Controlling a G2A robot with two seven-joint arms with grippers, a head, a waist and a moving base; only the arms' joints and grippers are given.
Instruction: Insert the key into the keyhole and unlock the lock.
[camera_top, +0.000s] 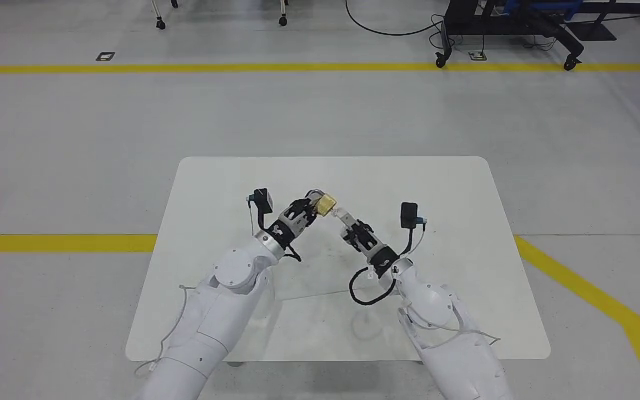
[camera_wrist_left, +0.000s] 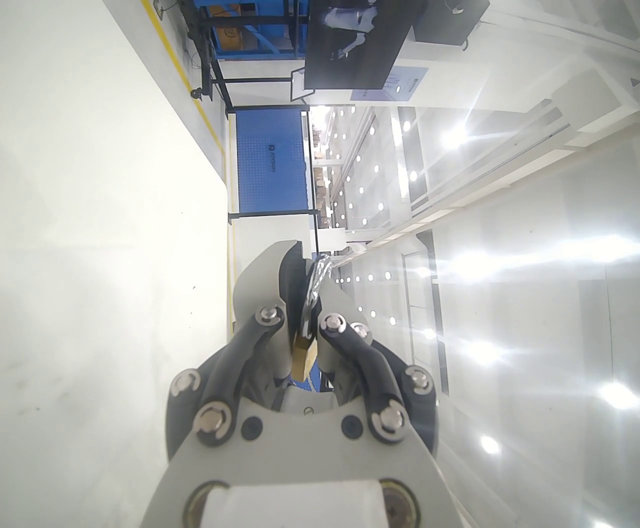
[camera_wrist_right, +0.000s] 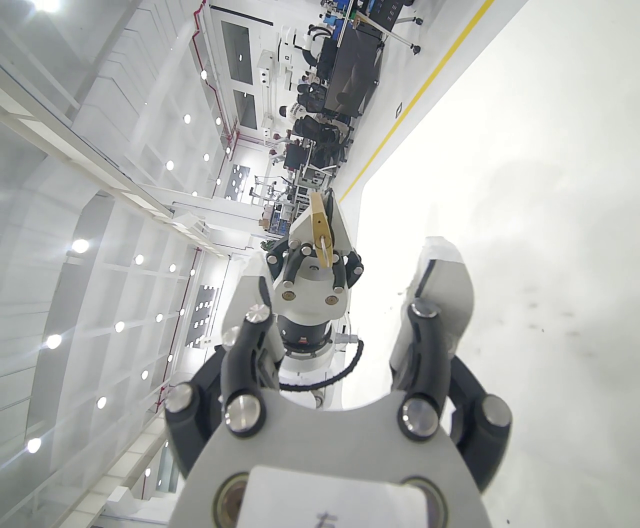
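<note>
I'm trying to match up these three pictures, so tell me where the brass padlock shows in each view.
Top view: padlock over the white table's middle, toward the far side, in the left gripper.
Left wrist view: padlock clamped in that gripper, at its fingertips.
Right wrist view: padlock farther off, in the left gripper, beyond the open right gripper.
Shared landmark: the white table.

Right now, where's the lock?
Top view: lock clamped in the left pincer over the table's middle, the open right pincer close beside it.
</note>
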